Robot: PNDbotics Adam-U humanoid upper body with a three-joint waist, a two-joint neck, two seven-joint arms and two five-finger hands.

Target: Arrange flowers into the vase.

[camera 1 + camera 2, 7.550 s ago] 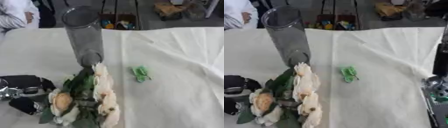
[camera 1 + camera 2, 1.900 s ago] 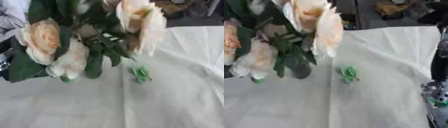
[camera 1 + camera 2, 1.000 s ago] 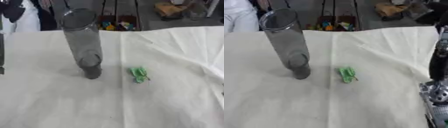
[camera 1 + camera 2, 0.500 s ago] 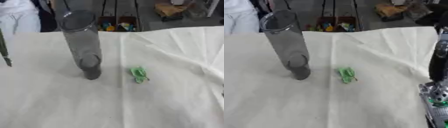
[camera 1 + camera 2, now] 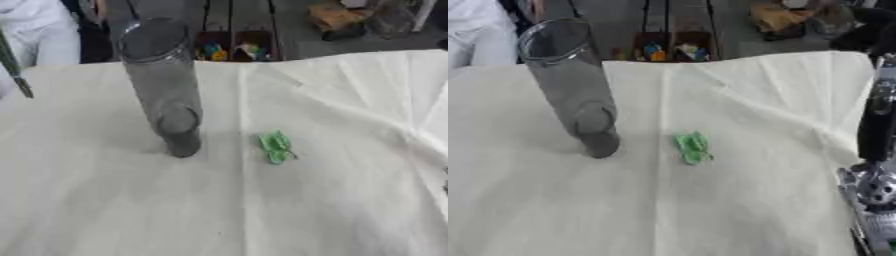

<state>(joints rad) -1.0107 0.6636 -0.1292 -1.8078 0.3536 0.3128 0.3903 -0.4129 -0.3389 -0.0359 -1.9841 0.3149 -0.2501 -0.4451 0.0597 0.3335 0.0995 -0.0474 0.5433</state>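
A tall clear glass vase (image 5: pixel 163 85) stands upright on the white cloth, left of centre, with nothing inside it. A thin dark green stem (image 5: pixel 16 70) hangs in from above at the left edge, its tip in the air left of the vase; the flowers it belongs to are out of view. A small green leaf scrap (image 5: pixel 276 147) lies on the cloth to the right of the vase. My left hand does not show. Only my black right hand with a silver joint (image 5: pixel 876 185) stands at the right edge in the right eye view.
The white cloth (image 5: pixel 219 210) has creases towards the right. Beyond the table's far edge are a person in white (image 5: pixel 39 27), dark stands and a box of coloured bits (image 5: pixel 232 49).
The bouquet that lay in front of the vase was lifted up past the camera and out of view. In the last half second the stem tip at the left edge has risen a little.
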